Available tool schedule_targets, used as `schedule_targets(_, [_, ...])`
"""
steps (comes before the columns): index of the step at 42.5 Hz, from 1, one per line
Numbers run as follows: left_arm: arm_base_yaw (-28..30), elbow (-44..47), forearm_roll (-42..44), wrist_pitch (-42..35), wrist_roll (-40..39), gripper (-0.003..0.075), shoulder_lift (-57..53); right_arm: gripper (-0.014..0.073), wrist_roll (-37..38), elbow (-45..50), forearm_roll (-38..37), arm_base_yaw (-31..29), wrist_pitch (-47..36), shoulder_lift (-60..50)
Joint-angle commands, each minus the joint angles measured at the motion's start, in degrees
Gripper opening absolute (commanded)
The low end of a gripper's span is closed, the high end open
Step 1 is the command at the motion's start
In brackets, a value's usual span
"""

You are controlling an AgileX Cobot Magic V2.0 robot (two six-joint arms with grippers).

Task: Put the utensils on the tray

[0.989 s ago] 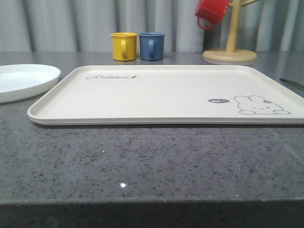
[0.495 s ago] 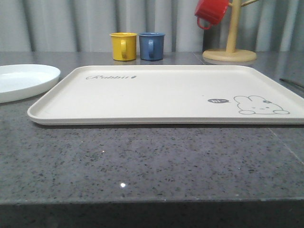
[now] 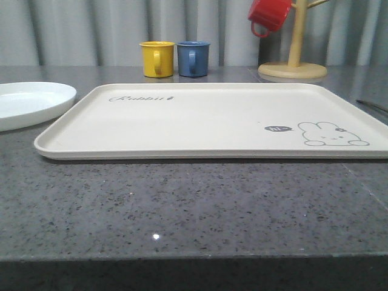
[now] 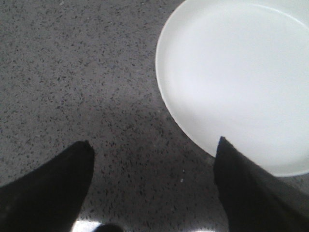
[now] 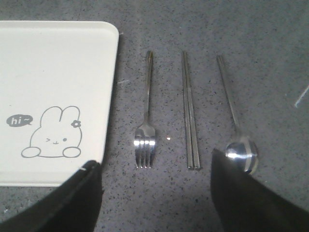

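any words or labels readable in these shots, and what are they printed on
"hi~" in a small dark speech bubble beside the rabbit drawing, printed on the tray.
"Rabbit", in script lettering near the tray's far left corner in the front view; the reading is likely but the letters are small.
No text shows on the plate, mugs or utensils.

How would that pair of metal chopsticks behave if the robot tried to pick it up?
The chopsticks look thin, flat and polished, so they would probably be stiff but slippery between the fingers. Lying flush on the stone counter, they may be hard to get under. Being two loose pieces side by side, they could well separate or slide when pushed.
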Motion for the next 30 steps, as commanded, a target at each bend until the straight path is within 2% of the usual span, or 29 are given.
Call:
schedule_targets(1, [3.3, -4.2, -10.9, -2.3, 7.9, 0.0514, 3.7, 0.0508, -0.6, -2.0, -0.8, -0.1, -3.5, 0.3])
schedule_targets(6, [5.5, -6.8, -23.1, -1.7, 17.8, 0.0514, 8.6, 0.0508, -0.6, -2.0, -0.8, -0.1, -3.5, 0.3])
schedule_targets(9, [5.7, -8.1, -26.2, -1.7, 19.5, 0.0514, 11.4, 0.0508, -0.6, -2.0, -0.8, -0.1, -3.5, 0.3])
schedule_targets(19, [5.7, -12.7, -27.6, -1.1, 19.8, 0.0514, 19.3, 0.0508, -0.6, -2.0, -0.8, -0.1, -3.5, 0.3])
schedule_targets(30, [5.7, -14.0, -27.8, -1.6, 20.0, 0.0513, 23.0, 0.0508, -0.6, -2.0, -0.8, -0.1, -3.5, 0.3])
